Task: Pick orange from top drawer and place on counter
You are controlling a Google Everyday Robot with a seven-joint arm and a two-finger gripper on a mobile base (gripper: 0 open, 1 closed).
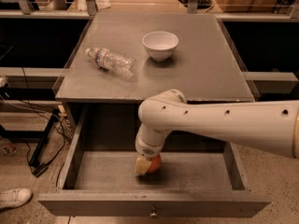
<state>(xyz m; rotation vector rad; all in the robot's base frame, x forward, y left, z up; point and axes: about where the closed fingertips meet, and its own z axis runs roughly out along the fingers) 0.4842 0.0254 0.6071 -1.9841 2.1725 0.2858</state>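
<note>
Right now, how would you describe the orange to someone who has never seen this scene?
Find the open top drawer under the counter. Near the middle of its grey floor, at the gripper, is the orange: the only round, orange-coloured thing there.

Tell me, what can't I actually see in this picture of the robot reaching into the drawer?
Camera view:
End effector, low in the top drawer at the orange: only its far side is hidden.
Orange: partly covered by the end effector.
Bottle label: too small to read.
Arm: cut off at right edge.
</note>
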